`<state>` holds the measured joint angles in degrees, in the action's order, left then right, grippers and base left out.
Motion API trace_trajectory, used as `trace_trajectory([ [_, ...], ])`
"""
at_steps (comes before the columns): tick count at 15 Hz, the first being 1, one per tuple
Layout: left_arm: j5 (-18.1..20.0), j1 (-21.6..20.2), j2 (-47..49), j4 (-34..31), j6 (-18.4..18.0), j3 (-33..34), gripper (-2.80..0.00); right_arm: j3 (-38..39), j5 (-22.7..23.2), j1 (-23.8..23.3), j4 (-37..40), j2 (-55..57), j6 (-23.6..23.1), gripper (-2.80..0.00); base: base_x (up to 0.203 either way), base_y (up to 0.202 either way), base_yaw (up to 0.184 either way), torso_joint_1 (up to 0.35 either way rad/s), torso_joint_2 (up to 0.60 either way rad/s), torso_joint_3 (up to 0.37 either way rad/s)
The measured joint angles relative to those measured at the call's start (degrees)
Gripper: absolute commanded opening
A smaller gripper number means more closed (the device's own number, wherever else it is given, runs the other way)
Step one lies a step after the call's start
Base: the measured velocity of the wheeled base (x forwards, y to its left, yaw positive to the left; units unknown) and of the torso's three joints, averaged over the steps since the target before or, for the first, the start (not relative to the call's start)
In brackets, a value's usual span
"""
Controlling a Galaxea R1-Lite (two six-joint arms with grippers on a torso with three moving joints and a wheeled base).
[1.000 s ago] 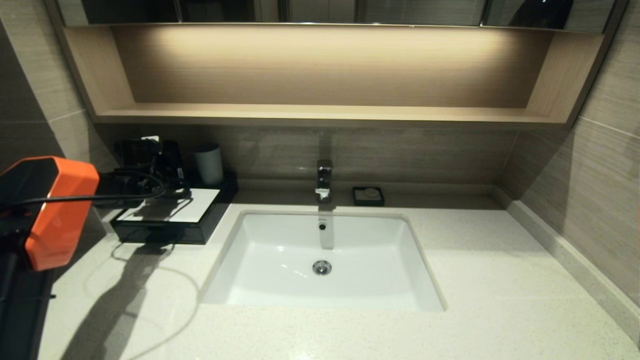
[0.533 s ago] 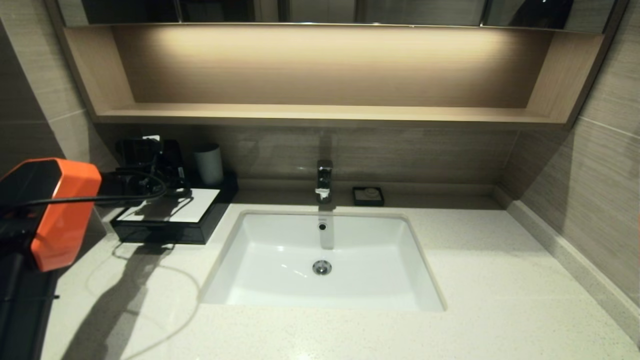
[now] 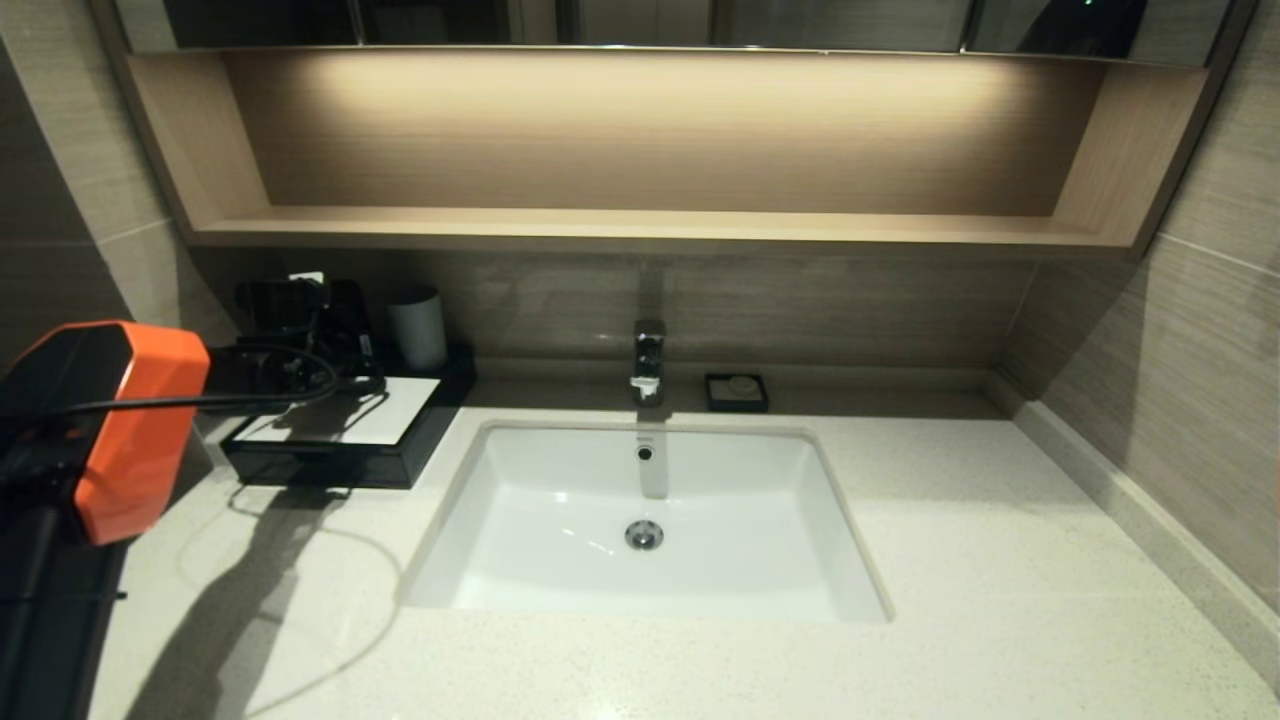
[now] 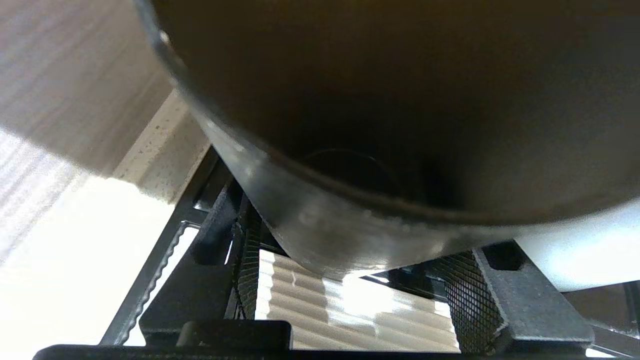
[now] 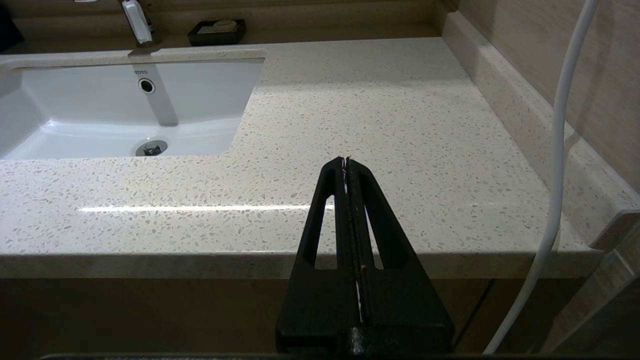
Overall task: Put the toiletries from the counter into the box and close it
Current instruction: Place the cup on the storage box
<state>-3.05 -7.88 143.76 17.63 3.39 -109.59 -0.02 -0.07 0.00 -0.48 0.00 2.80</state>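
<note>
Plainly, the left jaws [image 4: 357,227] stood half apart, grasping a dark cup [image 4: 400,100] over the box [image 3: 330,465] at the counter's [image 3: 1000,560] left rear, beside the basin [image 3: 540,570]. The right jaws [image 5: 346,162], clenched, hung before the counter's front edge.

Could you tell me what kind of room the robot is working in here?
Most likely a hotel-style bathroom vanity: a white basin sunk into the speckled counter, a chrome faucet behind it, and a small soap dish against the wall.
</note>
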Motion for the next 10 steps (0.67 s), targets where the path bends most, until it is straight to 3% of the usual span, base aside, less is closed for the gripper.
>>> trace_trajectory([
  [10,-0.25,0.16,1.03,0.01,-0.06,-1.34,-2.80,0.00,-0.02,0.00,-0.05,0.00,-0.02,-2.80,0.000,0.000,0.000,0.000,0.00,0.000],
])
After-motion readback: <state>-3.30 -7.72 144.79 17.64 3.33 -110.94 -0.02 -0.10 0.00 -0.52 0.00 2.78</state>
